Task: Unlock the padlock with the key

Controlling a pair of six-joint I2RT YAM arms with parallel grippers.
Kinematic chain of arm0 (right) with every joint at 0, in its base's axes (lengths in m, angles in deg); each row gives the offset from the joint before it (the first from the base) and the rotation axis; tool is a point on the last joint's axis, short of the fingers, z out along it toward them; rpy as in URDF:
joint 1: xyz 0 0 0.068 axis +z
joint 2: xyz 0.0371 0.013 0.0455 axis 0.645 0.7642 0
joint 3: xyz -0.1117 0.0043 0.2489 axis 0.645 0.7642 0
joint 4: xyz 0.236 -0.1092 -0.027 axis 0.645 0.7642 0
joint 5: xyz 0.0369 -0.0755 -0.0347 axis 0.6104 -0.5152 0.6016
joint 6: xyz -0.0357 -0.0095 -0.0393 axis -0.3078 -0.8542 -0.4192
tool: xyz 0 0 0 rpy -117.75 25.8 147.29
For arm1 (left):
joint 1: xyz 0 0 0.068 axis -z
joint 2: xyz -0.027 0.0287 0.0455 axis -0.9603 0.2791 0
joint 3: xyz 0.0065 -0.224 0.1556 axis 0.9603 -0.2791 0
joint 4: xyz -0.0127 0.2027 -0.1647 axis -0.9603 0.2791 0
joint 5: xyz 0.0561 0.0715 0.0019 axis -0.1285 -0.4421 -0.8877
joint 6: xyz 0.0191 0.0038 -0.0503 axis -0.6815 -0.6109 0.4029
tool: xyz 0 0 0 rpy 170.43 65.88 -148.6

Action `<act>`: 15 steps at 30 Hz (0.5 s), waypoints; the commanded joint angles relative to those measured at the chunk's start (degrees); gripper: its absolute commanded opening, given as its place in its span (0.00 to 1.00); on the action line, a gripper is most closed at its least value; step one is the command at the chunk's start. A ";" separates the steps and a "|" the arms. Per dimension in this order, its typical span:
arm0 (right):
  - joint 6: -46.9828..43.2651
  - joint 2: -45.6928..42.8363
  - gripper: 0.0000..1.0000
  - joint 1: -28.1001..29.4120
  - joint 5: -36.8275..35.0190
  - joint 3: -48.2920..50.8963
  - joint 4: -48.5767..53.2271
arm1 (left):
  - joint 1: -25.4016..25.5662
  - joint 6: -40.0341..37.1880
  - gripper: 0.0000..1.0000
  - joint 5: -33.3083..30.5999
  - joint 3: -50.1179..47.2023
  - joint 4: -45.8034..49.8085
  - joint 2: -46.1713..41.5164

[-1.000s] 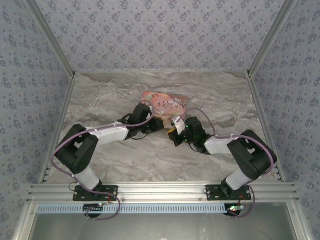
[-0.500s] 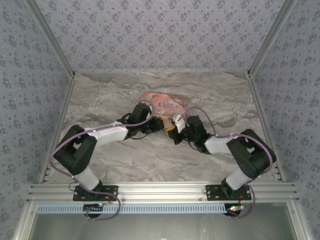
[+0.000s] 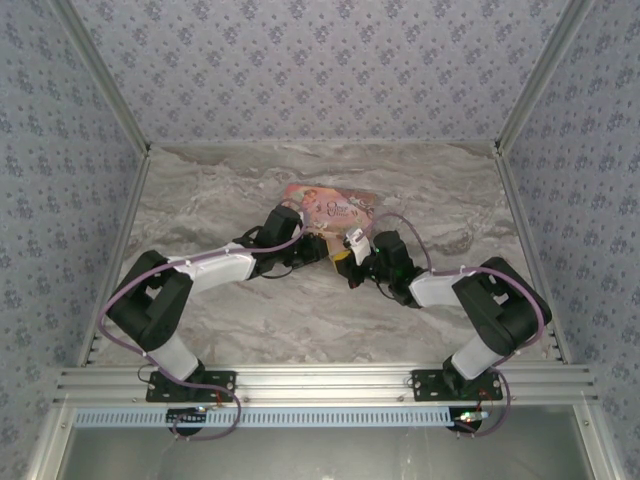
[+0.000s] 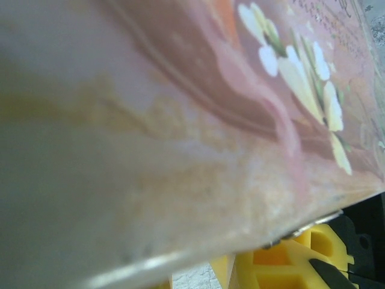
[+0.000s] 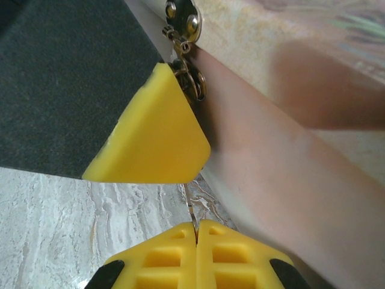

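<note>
The large flat pink box (image 3: pixel 335 205) lies at the table's middle, and both grippers meet at its near edge. My left gripper (image 3: pixel 312 248) is shut on the padlock at that edge; the box (image 4: pixel 180 120) lies blurred right before its camera, above its yellow fingers (image 4: pixel 283 268). One of its fingers (image 5: pixel 150 132) presses the box (image 5: pixel 289 180) just below a small metal clasp (image 5: pixel 182 15) with brassy rings (image 5: pixel 191 81). My right gripper (image 5: pixel 196 224) is shut on the key (image 5: pixel 191 208), a thin sliver pointing up toward that finger and the rings. The padlock is hidden.
The marble table (image 3: pixel 220 190) lies bare left and right of the box. Patterned walls and metal frame rails (image 3: pixel 130 230) bound it. In the top view my right gripper (image 3: pixel 352 262) sits close to the left one, with little room between them.
The right wrist has shifted slightly toward the left gripper and the box edge. The left arm and the box have stayed in place.
</note>
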 commanded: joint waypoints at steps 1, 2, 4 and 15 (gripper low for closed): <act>-1.16 1.08 0.00 -0.36 1.03 -0.91 -1.53 | 0.58 1.05 0.18 3.03 2.18 -1.37 -2.39; -1.17 1.16 0.00 -0.37 1.07 -0.90 -1.72 | 0.57 1.05 0.18 2.97 2.22 -1.36 -2.41; -1.00 1.00 0.00 -0.37 1.07 -0.76 -2.12 | 0.53 1.05 0.18 2.98 2.17 -1.40 -2.41; 0.06 1.14 0.00 -0.94 1.87 -0.58 -4.96 | 0.55 1.08 0.17 3.26 2.17 -1.14 -2.48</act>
